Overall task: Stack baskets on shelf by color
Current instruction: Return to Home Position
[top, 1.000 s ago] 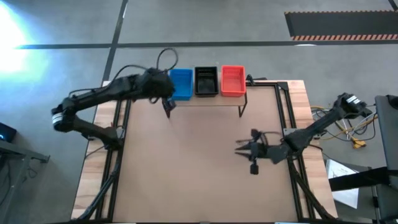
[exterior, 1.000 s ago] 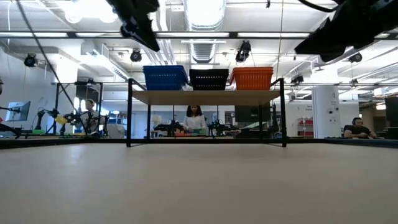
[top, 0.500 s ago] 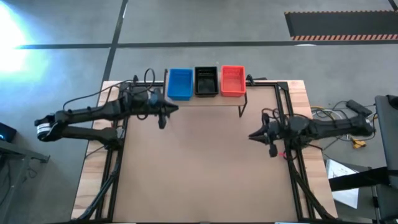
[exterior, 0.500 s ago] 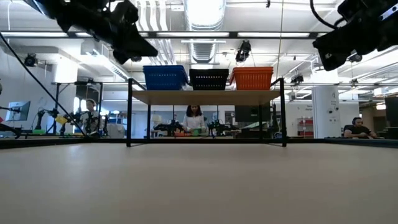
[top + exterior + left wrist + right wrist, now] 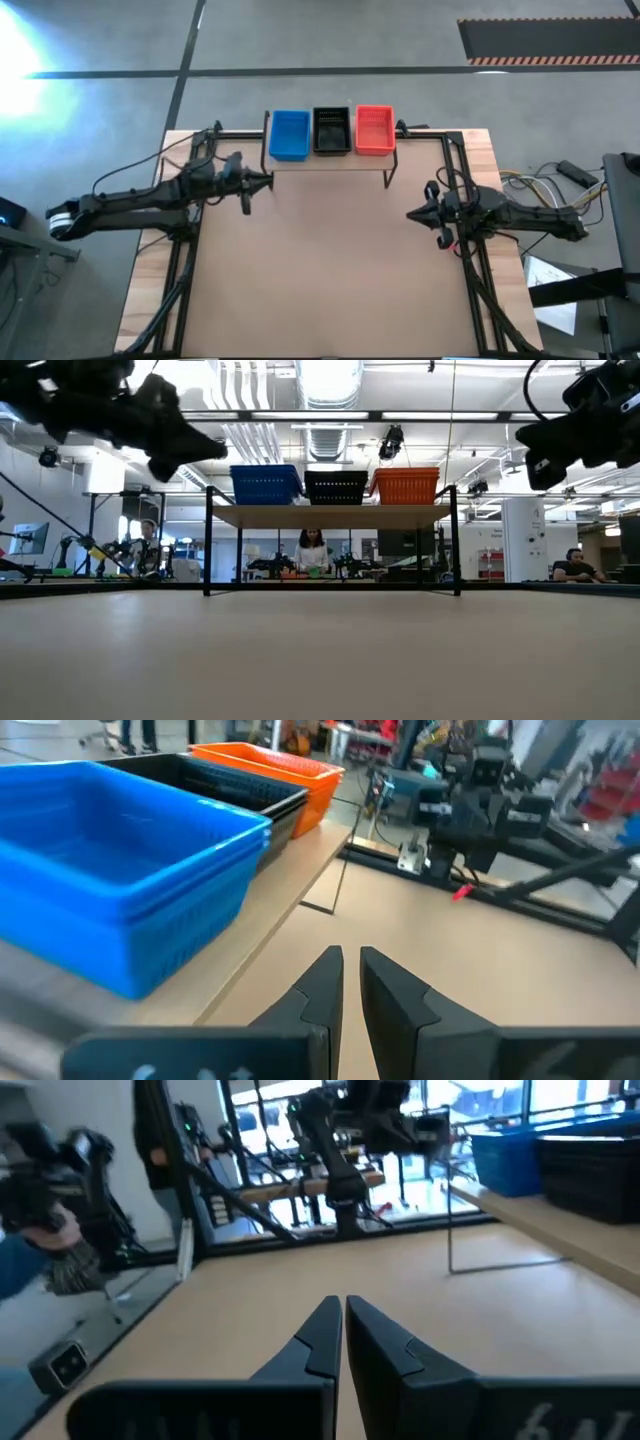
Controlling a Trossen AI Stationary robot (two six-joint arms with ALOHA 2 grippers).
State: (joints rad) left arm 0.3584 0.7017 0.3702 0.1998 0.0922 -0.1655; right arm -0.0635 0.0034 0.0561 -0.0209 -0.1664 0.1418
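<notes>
High view puts the left jaws over the far left part of the surface point(image 5: 320, 280), just in front of the left end of the shelf point(image 5: 330, 162). They are at the tip of the left arm point(image 5: 150, 200), which reaches in low from the left edge. In the left wrist view the two dark fingers point(image 5: 322, 988) lie almost together with only a thin slit between them, and nothing is held.

The right jaws hang over the right side of the surface, nearer the front than the shelf's right leg and apart from it. The right arm point(image 5: 510, 212) stretches out toward the right edge. In the right wrist view its fingers point(image 5: 322, 1330) are likewise drawn together and empty.

All the baskets sit on the shelf's wood plank in a row along the far edge. The blue basket stack point(image 5: 290, 135) is on the left, the black basket stack point(image 5: 332, 130) in the middle and the orange-red basket stack point(image 5: 374, 130) on the right, each just beside the next. The left wrist view shows doubled rims on the blue stack and the black one, one basket nested inside another.

From the low view the three colours stand level on the plank, with both arms raised to either side. A person point(image 5: 312, 552) is visible in the room beyond, under the shelf.
</notes>
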